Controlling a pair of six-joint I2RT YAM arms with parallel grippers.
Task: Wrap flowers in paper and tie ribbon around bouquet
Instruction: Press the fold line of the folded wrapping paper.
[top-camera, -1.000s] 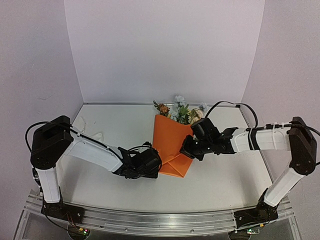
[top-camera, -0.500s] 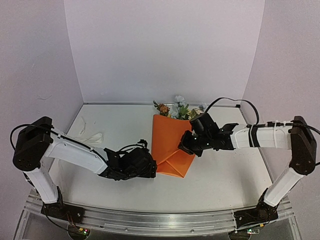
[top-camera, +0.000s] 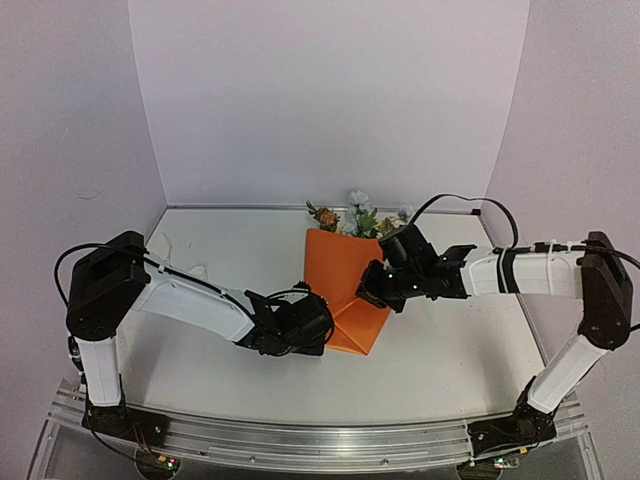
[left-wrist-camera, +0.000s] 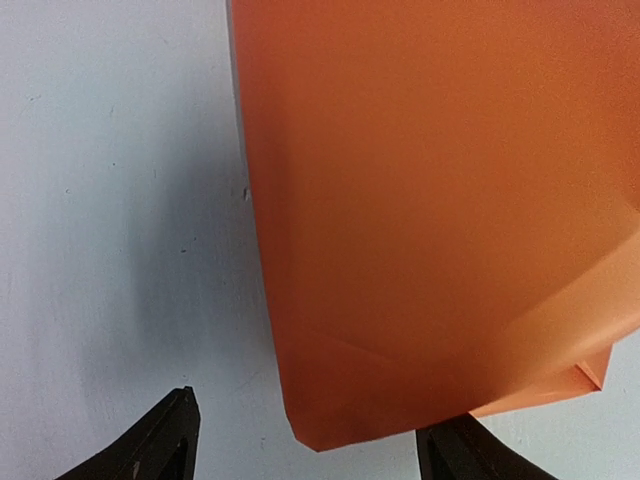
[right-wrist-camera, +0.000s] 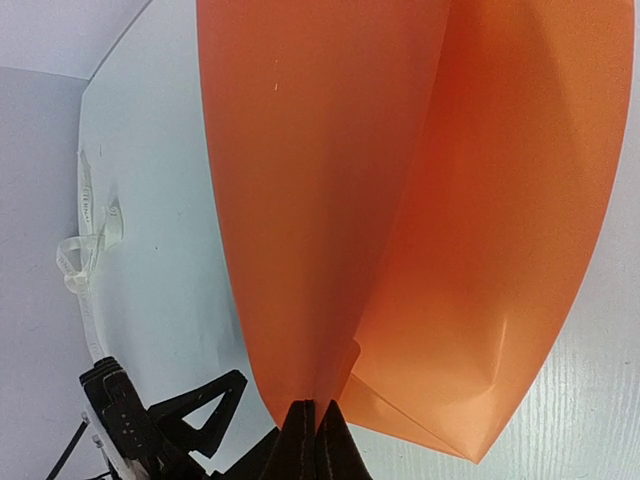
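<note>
Paper (top-camera: 342, 275) lies folded into a cone on the surface (top-camera: 450, 350), orange face out. Flowers (top-camera: 358, 218) stick out of its far open end, towards the back wall.

Right hand (right-wrist-camera: 315, 440): closed tight, pinching a raised fold of the paper on its right side.

Left hand (top-camera: 318, 330): wide open and low at the paper's near corner. The corner sits between the fingers (left-wrist-camera: 160, 440); no grip.

Ribbon (right-wrist-camera: 90, 210): loose on the surface, far left, well apart from the paper.
</note>
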